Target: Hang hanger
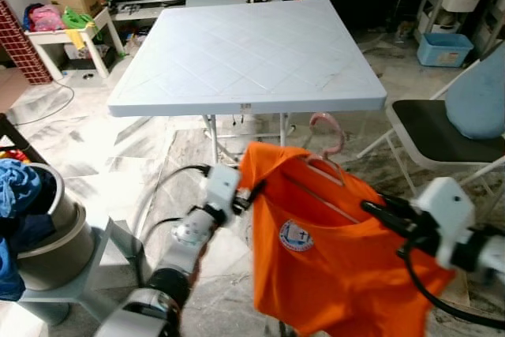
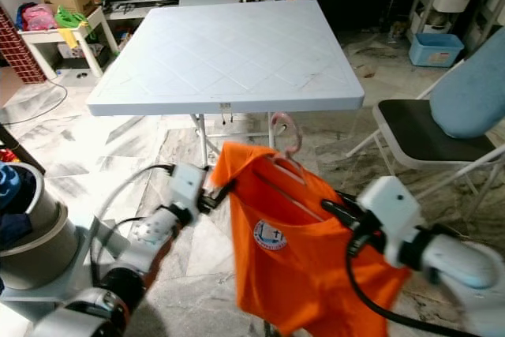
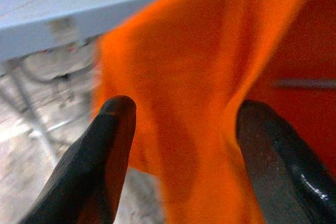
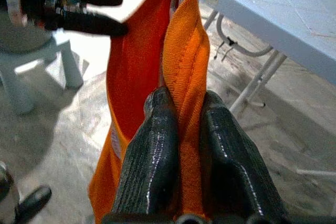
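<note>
Evenly lit indoor daylight; soft shadow under square white plastic table (image 1: 246,53); pale glare on marble floor (image 1: 71,140); left wrist view blurred, black fingers (image 3: 100,161) out of focus

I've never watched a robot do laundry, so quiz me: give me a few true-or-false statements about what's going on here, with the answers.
1. The shirt held between the two arms is orange. True.
2. The right gripper is pinching a fold of the shirt's fabric. True.
3. The pink hanger lies flat on the white table. False: its hook sticks up out of the shirt's collar, in front of the table's near edge.
4. The left gripper is clamped shut on the shirt. False: its fingers stand apart, with the fabric between them.
5. A folding chair stands on the robot's right. True.
6. A toy car is parked on the chair seat. False: it sits on a surface beyond the table.
</note>
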Available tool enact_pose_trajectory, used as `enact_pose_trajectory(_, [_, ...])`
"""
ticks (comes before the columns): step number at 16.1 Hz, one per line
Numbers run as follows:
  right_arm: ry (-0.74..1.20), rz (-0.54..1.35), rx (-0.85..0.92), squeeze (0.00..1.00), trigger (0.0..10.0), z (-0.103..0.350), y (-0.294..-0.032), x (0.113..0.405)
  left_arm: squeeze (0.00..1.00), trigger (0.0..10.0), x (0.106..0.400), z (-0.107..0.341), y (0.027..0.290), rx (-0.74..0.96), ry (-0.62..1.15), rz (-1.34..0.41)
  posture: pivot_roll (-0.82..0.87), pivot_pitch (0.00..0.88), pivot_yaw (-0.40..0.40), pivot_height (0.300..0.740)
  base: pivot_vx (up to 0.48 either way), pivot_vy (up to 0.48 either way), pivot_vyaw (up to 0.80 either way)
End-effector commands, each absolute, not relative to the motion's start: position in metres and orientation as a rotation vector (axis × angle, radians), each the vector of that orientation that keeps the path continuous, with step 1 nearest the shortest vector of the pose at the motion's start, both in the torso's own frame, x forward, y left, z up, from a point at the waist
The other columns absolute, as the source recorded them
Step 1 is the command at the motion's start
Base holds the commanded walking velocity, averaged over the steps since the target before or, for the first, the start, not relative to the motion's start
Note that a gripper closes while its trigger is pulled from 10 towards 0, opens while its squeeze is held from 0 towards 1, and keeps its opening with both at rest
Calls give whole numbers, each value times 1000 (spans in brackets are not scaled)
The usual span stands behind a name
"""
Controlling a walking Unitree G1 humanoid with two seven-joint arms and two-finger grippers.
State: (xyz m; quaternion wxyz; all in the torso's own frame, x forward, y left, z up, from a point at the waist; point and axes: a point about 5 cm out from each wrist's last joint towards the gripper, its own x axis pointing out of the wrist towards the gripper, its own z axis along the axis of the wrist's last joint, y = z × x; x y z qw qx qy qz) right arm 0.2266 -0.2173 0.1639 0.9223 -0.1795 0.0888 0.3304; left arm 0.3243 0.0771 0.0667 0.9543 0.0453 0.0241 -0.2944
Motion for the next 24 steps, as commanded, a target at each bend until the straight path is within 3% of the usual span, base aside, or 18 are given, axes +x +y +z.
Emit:
enact_pose_trajectory(1, [135,672,-376,0,10000,168,-212,230,0,0,326,73,78,120,9,-613,-239,36,69,740,0,0,0])
enact_pose_trajectory(4, [113,719,-291,0,10000,168,-197,229,0,0,338,86,94,259,-58,-461,-235,36,69,740,0,0,0])
enact_pose_trajectory(6, [104,731,-241,0,10000,168,-193,228,0,0,345,93,101,252,-64,-403,-237,34,69,740,0,0,0])
enact_pose_trajectory(11, [102,712,-170,0,10000,154,-170,226,0,0,346,98,83,117,-61,-455,-260,47,74,740,0,0,0])
enact_pose_trajectory(14, [87,713,-89,0,10000,150,-155,231,0,0,341,91,83,165,-57,-459,-197,30,70,740,0,0,0])
enact_pose_trajectory(15, [91,722,-87,0,10000,149,-153,232,0,1294,343,92,87,187,-52,-424,-194,27,69,740,0,0,0])
enact_pose_trajectory(16, [76,734,-74,0,10000,154,-151,235,0,6157,348,95,95,207,-40,-376,-188,31,72,740,0,0,0])
enact_pose_trajectory(17, [54,760,-72,0,10000,161,-152,237,0,9412,354,99,106,261,-41,-310,-190,19,69,740,0,0,0])
enact_pose_trajectory(19, [43,759,-66,0,10000,168,-156,240,0,10000,364,107,125,300,-32,-215,-181,9,58,740,0,0,0])
enact_pose_trajectory(21, [41,783,-73,0,10000,174,-160,237,0,10000,371,116,136,333,-41,-143,-180,4,60,740,0,0,0])
enact_pose_trajectory(22, [43,782,-82,0,10000,175,-161,238,0,1882,374,121,137,315,-52,-142,-183,0,65,740,0,0,0])
enact_pose_trajectory(23, [46,763,-102,0,10000,173,-162,239,0,0,374,123,135,297,-60,-153,-186,0,70,740,0,0,0])
enact_pose_trajectory(24, [51,734,-116,0,10000,172,-162,241,0,0,375,124,132,298,-67,-162,-185,0,72,740,0,0,0])
